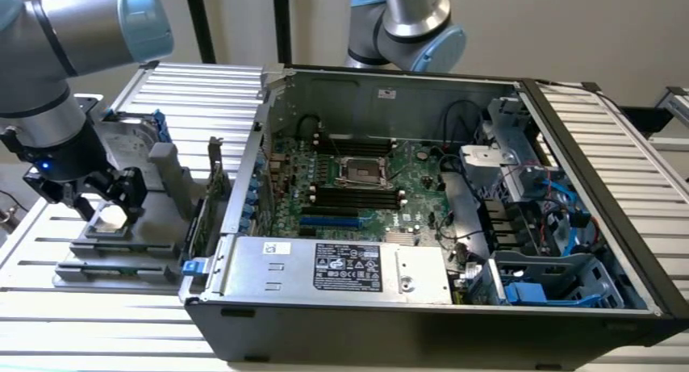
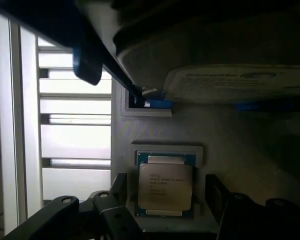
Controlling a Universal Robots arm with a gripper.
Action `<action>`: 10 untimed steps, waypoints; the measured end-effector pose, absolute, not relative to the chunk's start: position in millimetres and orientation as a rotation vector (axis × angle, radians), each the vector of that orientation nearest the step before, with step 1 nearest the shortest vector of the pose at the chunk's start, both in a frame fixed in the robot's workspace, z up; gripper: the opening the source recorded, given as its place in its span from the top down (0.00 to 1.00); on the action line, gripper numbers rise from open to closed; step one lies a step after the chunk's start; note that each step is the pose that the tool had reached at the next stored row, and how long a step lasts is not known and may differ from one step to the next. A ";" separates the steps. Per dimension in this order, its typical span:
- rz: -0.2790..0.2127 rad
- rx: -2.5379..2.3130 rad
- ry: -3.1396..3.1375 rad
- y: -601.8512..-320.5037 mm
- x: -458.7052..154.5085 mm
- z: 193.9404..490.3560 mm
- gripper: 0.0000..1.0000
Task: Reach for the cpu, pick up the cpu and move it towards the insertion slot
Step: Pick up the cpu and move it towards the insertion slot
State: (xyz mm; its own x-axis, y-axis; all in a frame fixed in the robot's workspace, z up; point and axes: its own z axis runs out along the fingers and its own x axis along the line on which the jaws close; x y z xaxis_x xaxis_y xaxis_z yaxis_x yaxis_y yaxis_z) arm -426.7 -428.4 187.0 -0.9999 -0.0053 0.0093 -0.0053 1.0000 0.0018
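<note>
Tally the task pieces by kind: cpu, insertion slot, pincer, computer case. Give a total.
cpu: 1
insertion slot: 1
pincer: 1
computer case: 1
Total: 4

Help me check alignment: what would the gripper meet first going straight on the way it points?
Probably the cpu, centred under the open gripper; its fingertips might touch the grey holder first, depth unclear.

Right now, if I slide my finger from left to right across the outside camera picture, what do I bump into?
The gripper, open over the cpu → the insertion slot on the board inside the computer case → a white plastic piece → the blue cables.
</note>
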 end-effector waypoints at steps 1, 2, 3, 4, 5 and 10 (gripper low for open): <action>-0.003 0.008 -3.132 -428.4 -426.8 186.9 0.27; -0.003 0.007 -3.132 -428.4 -426.9 186.8 0.27; -0.003 0.007 -3.132 -428.3 -426.9 186.7 0.27; -0.003 0.006 -3.132 -428.3 -426.9 186.7 0.27; -0.003 0.006 -3.132 -428.3 -426.9 186.7 0.27; -0.003 0.005 -3.132 -428.3 -426.9 186.7 0.36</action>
